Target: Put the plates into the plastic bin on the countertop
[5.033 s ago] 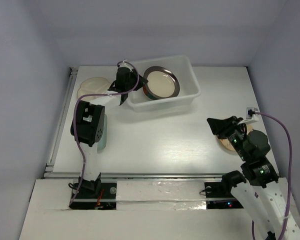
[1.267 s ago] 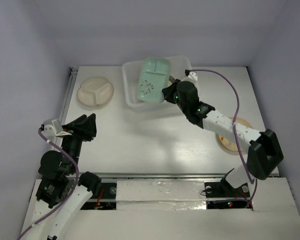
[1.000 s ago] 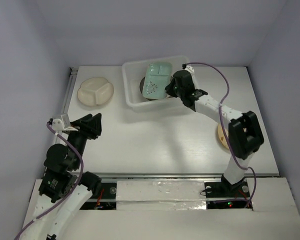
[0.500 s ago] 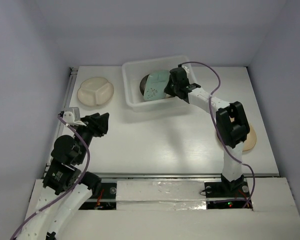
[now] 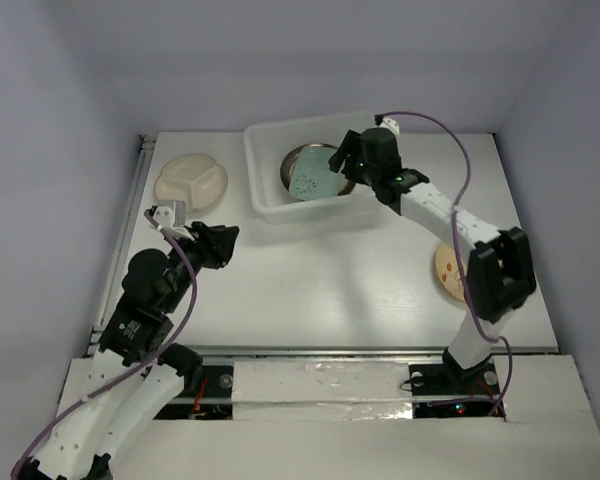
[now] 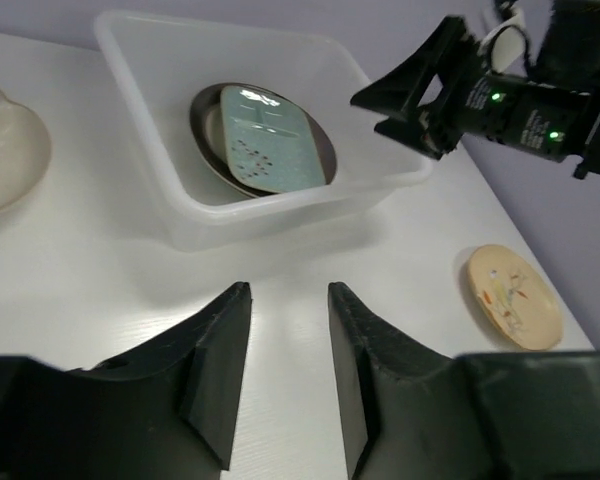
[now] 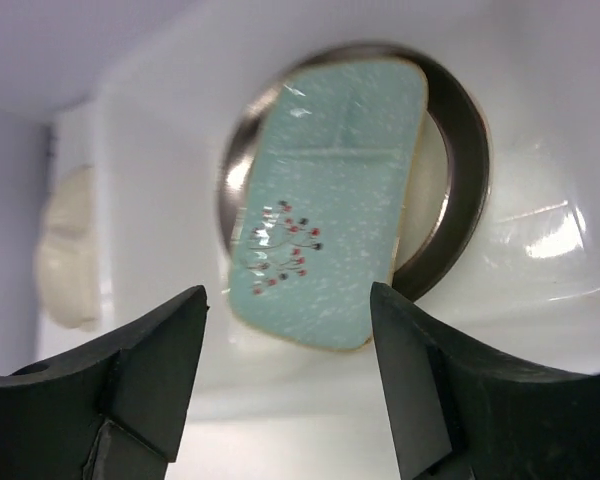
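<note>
The translucent plastic bin (image 5: 318,207) stands on the white countertop (image 5: 320,285) at the back. In it the mint rounded-rectangle plate (image 5: 312,179) lies tilted on the dark-rimmed metallic plate (image 5: 302,155). My right gripper (image 5: 348,152) is open and empty over the bin's right side, apart from the mint plate (image 7: 332,220). My left gripper (image 5: 224,238) is open and empty, high over the counter in front of the bin (image 6: 280,215). The cream divided plate (image 5: 191,183) lies left of the bin. The cream floral plate (image 5: 448,268) lies at the right, partly behind my right arm.
A metal rail (image 5: 123,240) runs along the counter's left edge. Grey walls close in the back and sides. My right arm (image 5: 450,215) stretches from the front right across to the bin.
My right gripper lowered the mint plate into the bin onto the metallic plate, let go and drew back to the right. My left arm moved forward toward the bin.
</note>
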`<action>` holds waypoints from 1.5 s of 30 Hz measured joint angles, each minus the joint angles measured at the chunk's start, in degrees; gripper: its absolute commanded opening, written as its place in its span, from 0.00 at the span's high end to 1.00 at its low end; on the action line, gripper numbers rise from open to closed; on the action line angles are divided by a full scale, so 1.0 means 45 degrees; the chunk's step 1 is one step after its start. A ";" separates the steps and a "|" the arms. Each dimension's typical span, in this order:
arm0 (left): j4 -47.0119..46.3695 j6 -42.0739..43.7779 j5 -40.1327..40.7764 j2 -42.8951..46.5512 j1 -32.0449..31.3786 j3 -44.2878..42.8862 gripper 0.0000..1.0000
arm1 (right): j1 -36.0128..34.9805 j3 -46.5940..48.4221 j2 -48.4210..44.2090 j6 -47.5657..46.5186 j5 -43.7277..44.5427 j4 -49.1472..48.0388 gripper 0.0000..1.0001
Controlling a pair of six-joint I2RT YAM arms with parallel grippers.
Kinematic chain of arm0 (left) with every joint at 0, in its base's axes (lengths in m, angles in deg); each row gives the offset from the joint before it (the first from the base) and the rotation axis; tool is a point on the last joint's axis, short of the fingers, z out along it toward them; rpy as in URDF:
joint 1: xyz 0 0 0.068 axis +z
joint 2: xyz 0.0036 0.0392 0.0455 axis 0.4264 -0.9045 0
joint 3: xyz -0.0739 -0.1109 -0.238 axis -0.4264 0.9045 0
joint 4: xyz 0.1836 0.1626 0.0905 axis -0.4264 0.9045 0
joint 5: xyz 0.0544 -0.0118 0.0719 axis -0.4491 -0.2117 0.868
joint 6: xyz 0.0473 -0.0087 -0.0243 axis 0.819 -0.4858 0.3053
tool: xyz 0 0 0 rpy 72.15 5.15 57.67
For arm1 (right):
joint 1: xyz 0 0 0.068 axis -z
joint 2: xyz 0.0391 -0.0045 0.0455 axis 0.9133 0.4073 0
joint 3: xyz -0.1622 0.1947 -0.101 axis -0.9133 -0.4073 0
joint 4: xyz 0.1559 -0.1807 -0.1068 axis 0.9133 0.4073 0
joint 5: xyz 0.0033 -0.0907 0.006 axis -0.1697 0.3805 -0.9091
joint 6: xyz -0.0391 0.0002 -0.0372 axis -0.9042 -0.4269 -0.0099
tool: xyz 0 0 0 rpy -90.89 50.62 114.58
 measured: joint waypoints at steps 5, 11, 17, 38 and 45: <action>-0.0923 -0.0738 -0.0787 -0.0923 -0.0248 0.0155 0.86 | 0.0000 -0.1715 -0.3701 -0.0636 0.0141 -0.0651 0.99; -0.2822 -0.1787 0.0787 -0.3759 -0.4590 0.0767 1.00 | 0.0000 -0.4478 -0.9369 -0.1161 0.0486 -0.1015 1.00; -0.4765 -0.2249 0.1642 -0.9384 -0.7451 -0.0121 1.00 | -0.0005 -0.5751 -1.4377 -0.1195 0.0622 -0.0432 1.00; -0.4954 -0.3813 -0.0238 -2.3785 -0.8670 -1.2701 0.43 | 0.0000 -0.7592 -1.8661 -0.0772 -0.0447 0.2545 0.55; -0.4333 -0.4692 -0.0714 -2.5835 -0.8670 -1.5941 0.54 | 0.0000 -0.8048 -1.8967 -0.0772 -0.0724 0.2647 0.56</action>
